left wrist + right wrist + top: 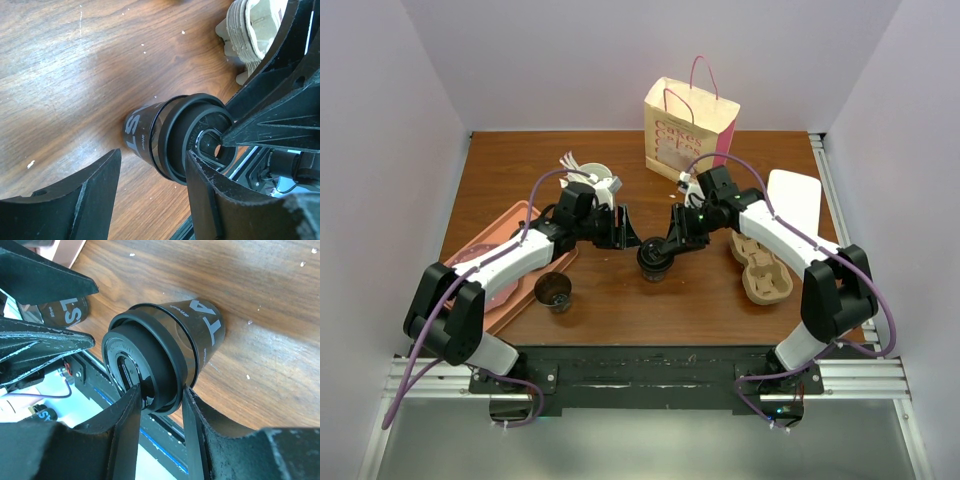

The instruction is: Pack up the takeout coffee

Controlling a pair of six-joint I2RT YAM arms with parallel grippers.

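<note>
Item 1: takeout coffee [653,262], a small clear plastic cup with near-black print and a black plastic lid [145,365], upright at the centre of the table [620,310], between the 2 arms
Handling (judged): light; the thin wall dents if squeezed; the smooth sides may slip; the lid could pop off and spill
Best hold: cup body below the lid rim
Right fingers [125,435]: narrowly parted, pinching the lid's raised edge
Left fingers [80,200]: wide apart, holding nothing, just beside the cup
Nearby: pulp cup carrier [760,265], paper bag [688,125]

White letters "ST" show on the takeout coffee [165,135] and on a second dark cup [60,315].
</note>
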